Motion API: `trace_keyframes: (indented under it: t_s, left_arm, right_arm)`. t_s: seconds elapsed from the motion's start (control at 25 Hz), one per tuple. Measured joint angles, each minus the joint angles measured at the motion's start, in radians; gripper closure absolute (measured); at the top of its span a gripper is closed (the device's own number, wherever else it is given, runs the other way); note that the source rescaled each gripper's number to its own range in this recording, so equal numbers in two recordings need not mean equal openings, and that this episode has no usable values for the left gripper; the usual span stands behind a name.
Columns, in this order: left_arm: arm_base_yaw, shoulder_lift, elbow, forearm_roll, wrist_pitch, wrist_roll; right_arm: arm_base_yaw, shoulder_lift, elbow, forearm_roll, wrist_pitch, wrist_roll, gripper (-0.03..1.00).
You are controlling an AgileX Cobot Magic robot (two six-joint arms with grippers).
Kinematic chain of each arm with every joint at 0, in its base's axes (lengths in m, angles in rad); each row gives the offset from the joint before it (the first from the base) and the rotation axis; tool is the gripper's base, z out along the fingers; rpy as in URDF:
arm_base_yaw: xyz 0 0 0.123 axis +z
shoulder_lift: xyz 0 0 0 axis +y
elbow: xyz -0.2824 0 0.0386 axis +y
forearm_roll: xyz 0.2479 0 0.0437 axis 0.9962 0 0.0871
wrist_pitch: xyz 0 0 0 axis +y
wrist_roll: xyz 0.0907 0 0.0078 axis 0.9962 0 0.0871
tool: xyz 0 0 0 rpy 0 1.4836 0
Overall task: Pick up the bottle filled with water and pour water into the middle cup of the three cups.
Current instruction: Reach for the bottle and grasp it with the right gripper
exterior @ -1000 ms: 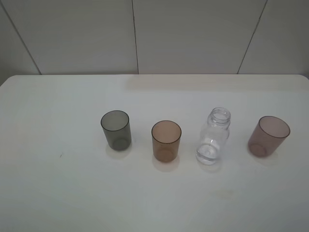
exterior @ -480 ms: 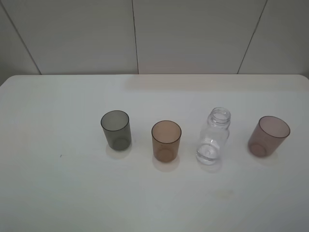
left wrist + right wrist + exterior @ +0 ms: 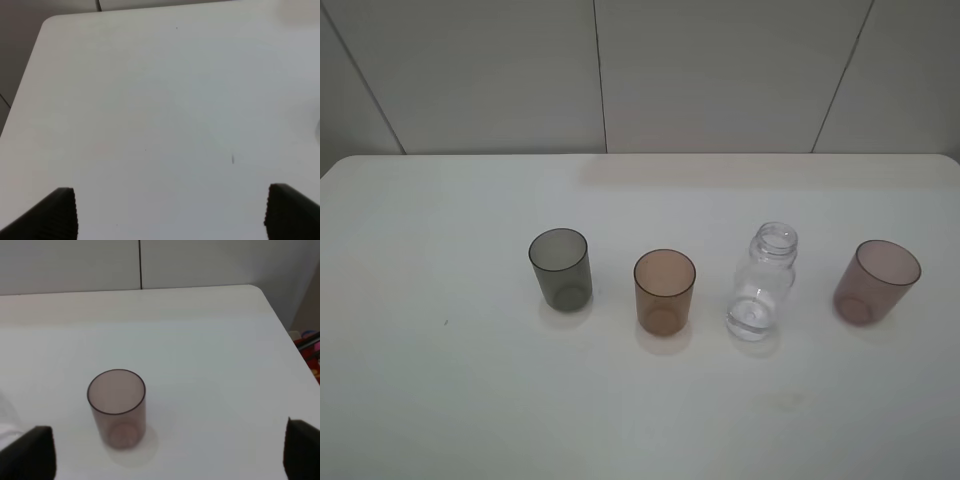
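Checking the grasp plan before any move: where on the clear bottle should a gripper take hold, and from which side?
Probably the ribbed body of the bottle, below the neck, from the near side with the open right gripper. It stands upright, uncapped, so a level side grip avoids spilling; the brown cup and pink cup flank it with gaps for the jaws.

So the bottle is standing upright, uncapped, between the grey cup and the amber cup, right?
Not quite. The bottle stands upright and uncapped, but between the amber cup and the pink cup. The grey cup is on the amber cup's other side. The exterior high view shows this.
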State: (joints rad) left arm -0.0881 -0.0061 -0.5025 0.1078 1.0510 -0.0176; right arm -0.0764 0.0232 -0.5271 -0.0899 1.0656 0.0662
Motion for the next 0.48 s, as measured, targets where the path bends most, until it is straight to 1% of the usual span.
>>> trace_keyframes:
  t_s: [0.16,0.32,0.48]
  left_arm:
    - [0.0,0.0,0.0,0.0,0.0,0.0]
    - [0.0,0.0,0.0,0.0,0.0,0.0]
    - [0.0,0.0,0.0,0.0,0.0,0.0]
  right_arm:
    - [0.0,0.151,-0.095,0.072,-0.037,0.0,-0.03]
    - [0.0,0.379,-0.23,0.153,-0.094,0.0,-0.03]
    - [0.0,0.589,-0.323,0.242,-0.131,0.0,-0.03]
